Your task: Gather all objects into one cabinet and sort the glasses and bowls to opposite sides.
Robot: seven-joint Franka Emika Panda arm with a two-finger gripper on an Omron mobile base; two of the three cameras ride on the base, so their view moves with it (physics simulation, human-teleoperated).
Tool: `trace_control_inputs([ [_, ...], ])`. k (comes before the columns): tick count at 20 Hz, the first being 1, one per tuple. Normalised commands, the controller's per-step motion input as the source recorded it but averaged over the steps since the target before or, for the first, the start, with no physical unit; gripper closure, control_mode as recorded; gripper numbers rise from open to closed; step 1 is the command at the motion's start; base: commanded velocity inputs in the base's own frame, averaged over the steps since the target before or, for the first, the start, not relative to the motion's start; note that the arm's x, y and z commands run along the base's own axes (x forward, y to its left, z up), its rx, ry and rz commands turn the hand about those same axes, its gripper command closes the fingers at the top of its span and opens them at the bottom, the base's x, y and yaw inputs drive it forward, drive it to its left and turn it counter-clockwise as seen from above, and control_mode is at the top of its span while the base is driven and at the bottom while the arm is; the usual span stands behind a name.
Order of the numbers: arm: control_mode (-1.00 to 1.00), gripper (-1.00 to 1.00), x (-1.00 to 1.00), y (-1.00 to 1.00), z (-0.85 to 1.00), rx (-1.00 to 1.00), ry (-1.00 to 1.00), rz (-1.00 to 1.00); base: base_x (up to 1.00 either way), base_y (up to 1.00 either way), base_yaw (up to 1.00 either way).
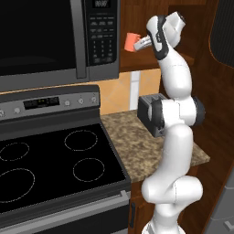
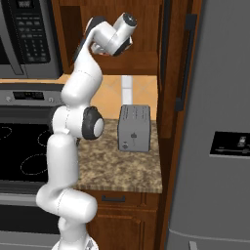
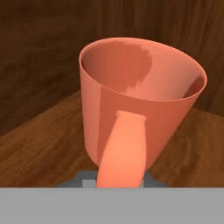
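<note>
One coral-orange mug (image 3: 135, 109) in the cabinet (image 3: 39, 144), handle at 6 o'clock in hand view; gripper (image 3: 120, 181) clamped together on that handle.

My gripper (image 3: 119, 181) is closed on the handle of an orange mug (image 3: 140, 96), whose open mouth tilts toward me. The handle runs down to the fingertips. Under the mug lies a brown wooden shelf (image 3: 39, 148), with dark wooden walls behind.
</note>
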Motion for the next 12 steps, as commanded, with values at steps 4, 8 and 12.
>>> trace_control_inputs([
  [4, -1.00, 1.00, -0.62, 0.01, 0.00, 0.00, -0.01, -0.13, 0.00, 0.00, 0.00],
  [8, -1.00, 1.00, -0.89, -0.04, -0.09, 0.00, 0.00, -0.15, 0.00, 0.00, 0.00],
  [12, -1.00, 1.00, -0.96, 0.00, -0.01, 0.00, -0.03, -0.11, 0.00, 0.00, 0.00],
])
